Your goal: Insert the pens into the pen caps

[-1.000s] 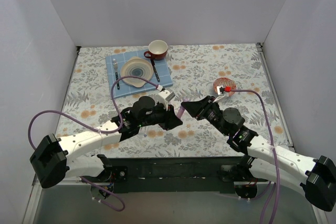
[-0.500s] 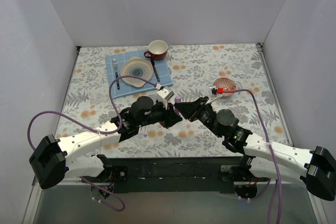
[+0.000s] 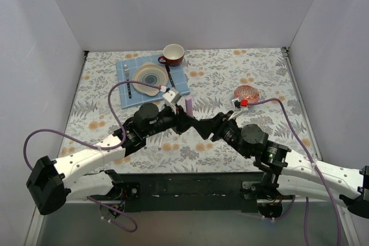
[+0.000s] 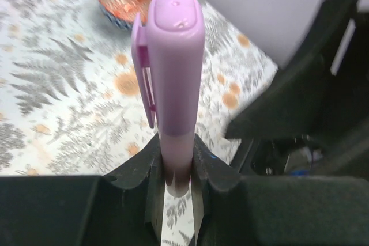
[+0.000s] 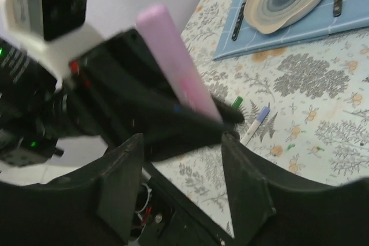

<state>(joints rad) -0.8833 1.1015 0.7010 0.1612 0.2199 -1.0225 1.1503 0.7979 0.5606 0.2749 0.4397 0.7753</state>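
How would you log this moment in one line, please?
left jaws: shut on thick lilac plastic pen | lilac clipped plastic cap: on pen | right jaws: open, not gripping

Left gripper [image 3: 184, 120] with held pen [image 3: 188, 106] blocks right gripper [image 3: 202, 125] (close ahead); bowl [image 3: 246, 93] farther right.

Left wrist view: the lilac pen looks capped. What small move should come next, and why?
Probably draw the right pincer back: it stands open, off the lilac pen, which is capped and clamped in the left pincer.
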